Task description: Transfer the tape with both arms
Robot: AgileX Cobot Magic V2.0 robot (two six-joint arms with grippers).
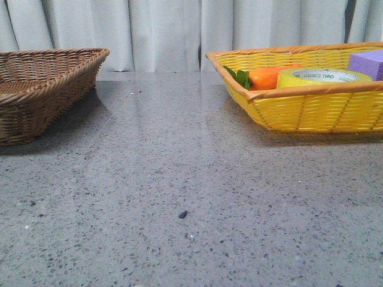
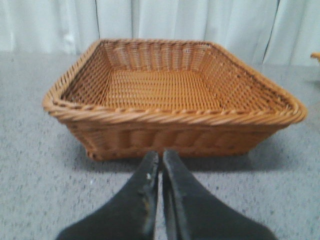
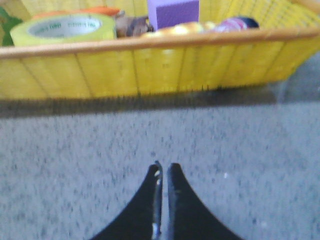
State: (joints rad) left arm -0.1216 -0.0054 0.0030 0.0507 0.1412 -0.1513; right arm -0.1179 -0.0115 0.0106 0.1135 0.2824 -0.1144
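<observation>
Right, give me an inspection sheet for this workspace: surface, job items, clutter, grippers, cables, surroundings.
Surface: grey speckled stone-look table, one small dark speck near the middle.
Job's things: translucent yellow tape roll with white core and green lettering lies flat in the yellow woven basket on the right; brown wicker basket on the left holds nothing seen.
Clutter: orange carrot-like toy with green leaves and purple block beside the tape; other items behind, too blurred to name.
Grippers: left gripper and right gripper both have fingers closed, empty, above the table short of their baskets.
Cables: nothing seen.
Surroundings: pale pleated curtain behind.
</observation>
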